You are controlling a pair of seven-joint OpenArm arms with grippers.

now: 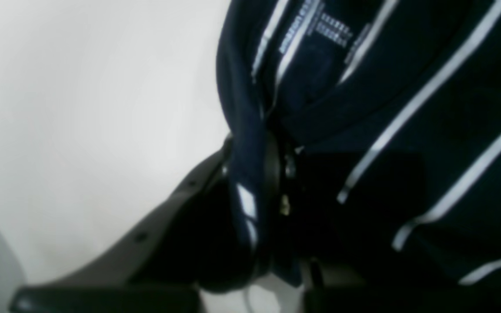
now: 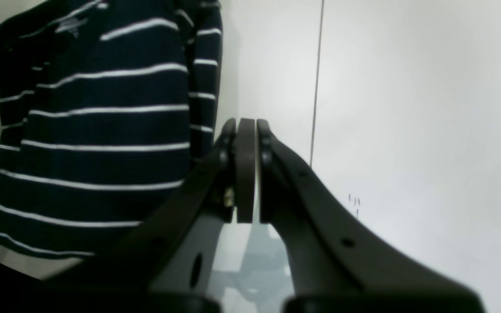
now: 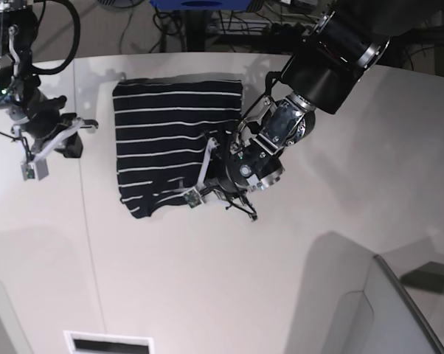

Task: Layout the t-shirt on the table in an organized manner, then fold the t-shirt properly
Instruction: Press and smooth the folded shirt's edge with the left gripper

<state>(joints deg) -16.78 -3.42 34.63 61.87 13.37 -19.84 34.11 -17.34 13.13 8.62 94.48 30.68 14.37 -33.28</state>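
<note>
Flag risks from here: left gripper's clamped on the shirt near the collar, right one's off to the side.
1. The left gripper pinches a thick bunch of the t-shirt beside the neck label; the cloth may slip out mid-pull.
2. The right gripper is shut, off the shirt, so nothing pins the folded stack; a one-sided drag could skew it across the table.

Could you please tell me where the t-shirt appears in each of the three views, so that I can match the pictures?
Left wrist: the t-shirt fills the right half, its edge pinched in the left gripper.
Right wrist: it fills the left side, apart from the shut, empty right gripper.
Base: upper centre-left on the table, a folded block.
Shared landmark: the thin white stripes; the neck label shows in both wrist views.
</note>
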